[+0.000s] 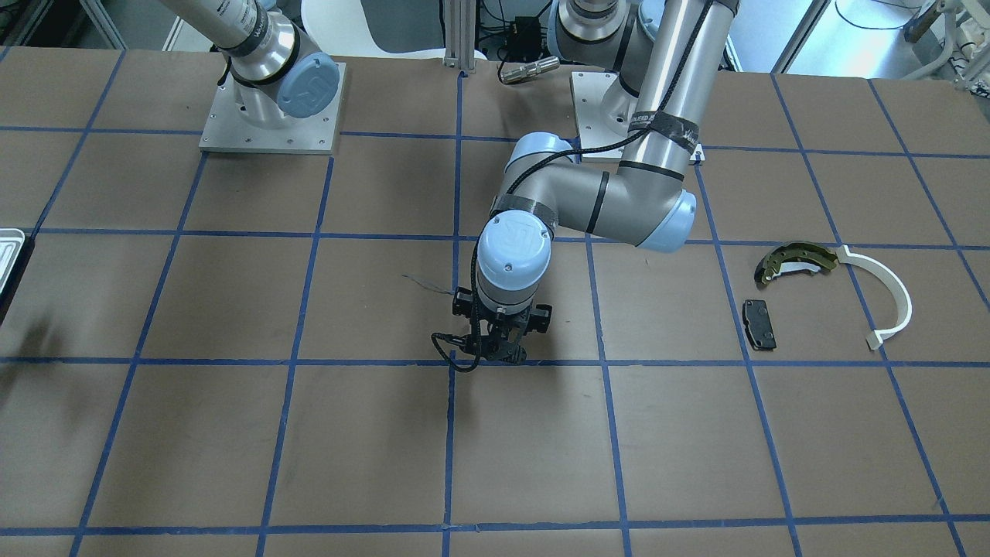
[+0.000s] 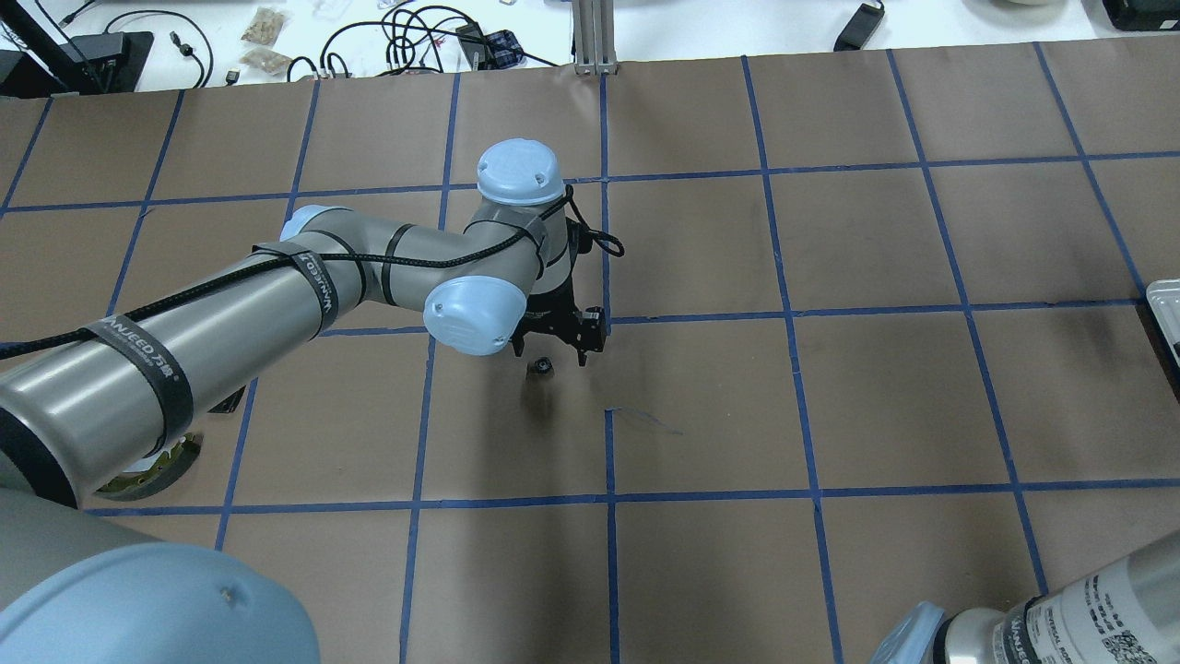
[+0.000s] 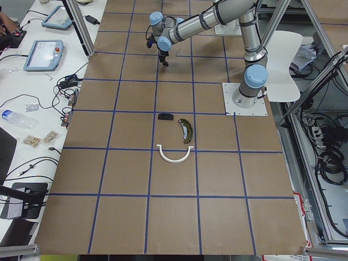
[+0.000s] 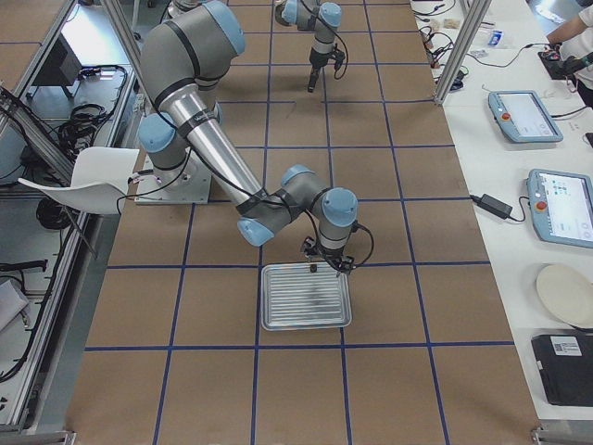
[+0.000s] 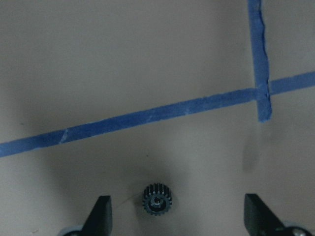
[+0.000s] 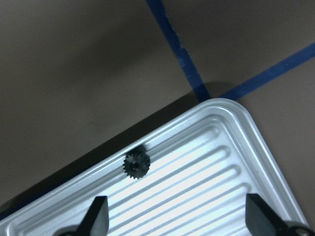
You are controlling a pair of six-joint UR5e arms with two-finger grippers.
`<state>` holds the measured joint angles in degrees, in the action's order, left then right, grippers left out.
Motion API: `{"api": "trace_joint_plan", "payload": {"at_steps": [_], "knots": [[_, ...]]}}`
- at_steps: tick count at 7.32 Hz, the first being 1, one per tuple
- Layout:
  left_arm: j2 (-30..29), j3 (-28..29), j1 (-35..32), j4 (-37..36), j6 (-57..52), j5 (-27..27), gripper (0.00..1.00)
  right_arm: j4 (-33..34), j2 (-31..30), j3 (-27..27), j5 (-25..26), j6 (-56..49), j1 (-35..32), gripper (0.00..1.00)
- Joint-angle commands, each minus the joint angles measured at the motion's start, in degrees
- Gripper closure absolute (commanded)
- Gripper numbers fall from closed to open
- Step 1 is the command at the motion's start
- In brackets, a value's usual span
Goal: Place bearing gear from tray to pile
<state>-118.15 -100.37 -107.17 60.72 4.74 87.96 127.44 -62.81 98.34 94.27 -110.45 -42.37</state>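
Note:
A small black bearing gear (image 5: 156,198) lies on the brown table between the open fingers of my left gripper (image 5: 179,216). In the overhead view this gear (image 2: 540,367) sits just below the left gripper (image 2: 551,353), mid-table. A second black gear (image 6: 136,165) lies midway along one long edge of the silvery tray (image 6: 216,162). My right gripper (image 6: 179,219) is open and empty above it, at the tray's far edge (image 4: 326,269). The pile lies apart: an olive-gold brake shoe (image 1: 797,259), a white arc (image 1: 889,298) and a black pad (image 1: 759,323).
The tray (image 1: 8,247) sits at the table's end on my right (image 4: 306,320). Blue tape lines grid the brown table. The arm bases stand on metal plates (image 1: 271,131). Cables and pendants (image 3: 44,54) lie on the white bench beyond the table.

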Motion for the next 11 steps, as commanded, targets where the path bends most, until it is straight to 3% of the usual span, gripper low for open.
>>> {"api": "trace_joint_plan", "payload": {"at_steps": [1, 2, 3, 8, 9, 10, 11], "knots": [[-0.06, -0.44, 0.12, -0.51, -0.34, 0.19, 0.26, 1.76, 0.23, 2.56, -0.93, -6.78, 0.36, 0.04], [-0.06, -0.44, 0.12, -0.42, -0.35, 0.37, 0.37, 1.67, 0.23, 2.73, -1.11, -9.67, 0.36, 0.04], [-0.06, -0.44, 0.12, -0.34, -0.26, 0.54, 0.39, 1.67, 0.4, 2.82, -1.46, -11.96, 0.36, 0.05], [-0.5, -0.44, 0.12, -0.25, -0.17, 0.81, 0.42, 1.93, 1.81, 2.82, -0.41, -14.17, 0.36, 0.11], [-0.59, -0.44, 0.12, -0.25, -0.17, 0.81, 0.45, 1.93, 1.81, 2.82, -0.32, -14.18, 0.36, 0.16], [-0.59, -0.44, 0.12, 0.19, -0.17, 0.81, 0.74, 1.93, 1.81, 2.91, -0.23, -14.27, 0.36, 0.36], [-0.59, -0.44, 0.12, 0.37, -0.17, 0.81, 1.0, 1.93, 1.81, 2.91, -0.23, -13.92, 0.36, 0.45]]}}
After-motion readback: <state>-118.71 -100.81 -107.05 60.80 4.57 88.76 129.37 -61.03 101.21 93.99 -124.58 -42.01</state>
